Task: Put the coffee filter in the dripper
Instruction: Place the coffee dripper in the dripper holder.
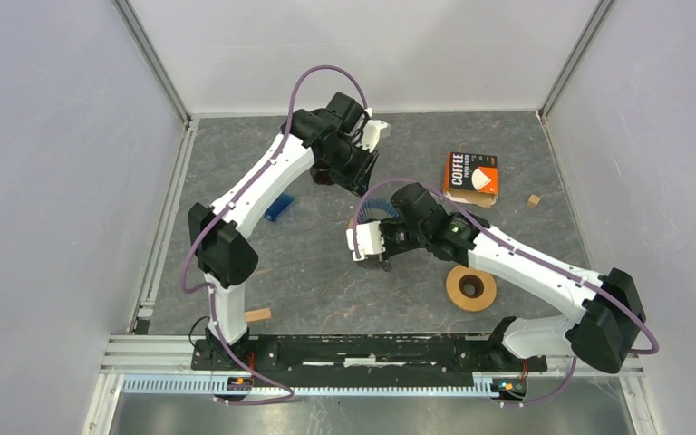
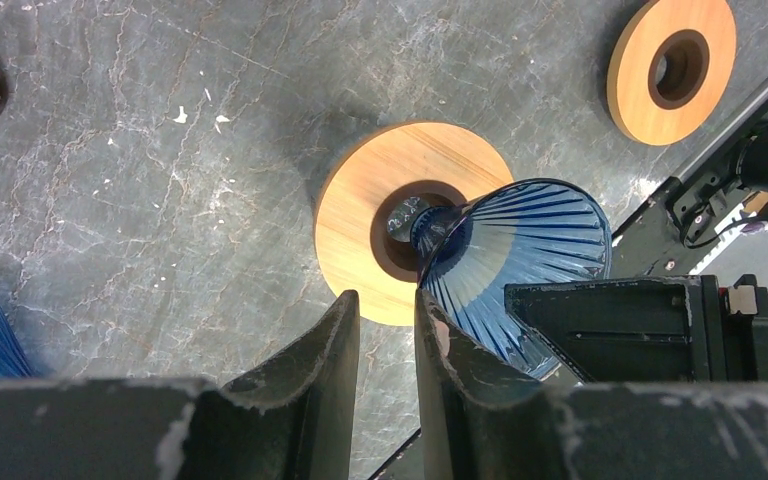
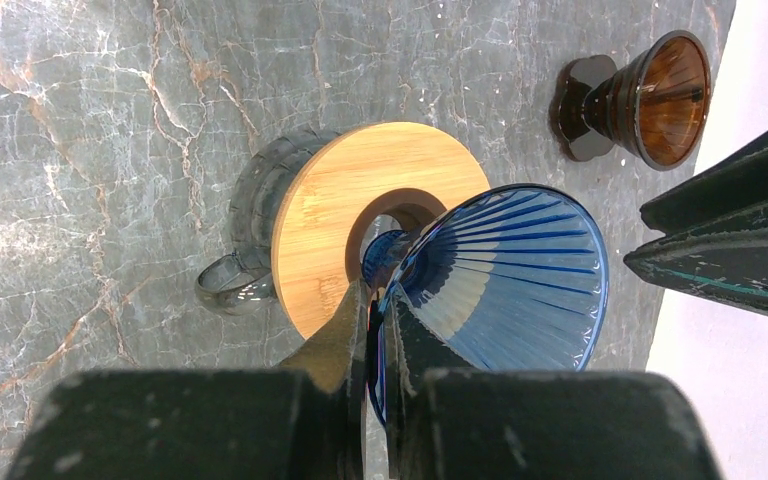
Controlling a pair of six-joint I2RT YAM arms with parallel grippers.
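Observation:
The blue ribbed dripper point(image 3: 505, 265) stands with its narrow end in the hole of a wooden ring point(image 3: 335, 215) that lies on a glass cup point(image 3: 230, 285). My right gripper point(image 3: 378, 292) is shut on the dripper's wall. From above, the dripper point(image 1: 373, 210) shows beside the right gripper point(image 1: 381, 249). My left gripper point(image 2: 385, 295) hovers just behind it, open, with only table between its fingers. In the left wrist view the dripper point(image 2: 530, 250) lies right of those fingers. A coffee filter box point(image 1: 469, 177) lies at the back right. No loose filter is in view.
A second wooden ring point(image 1: 470, 288) lies near the right arm. A brown dripper point(image 3: 650, 95) stands behind the blue one. A blue object point(image 1: 279, 208) lies by the left arm. Small wooden blocks point(image 1: 533, 201) point(image 1: 257, 315) sit at the right and front left.

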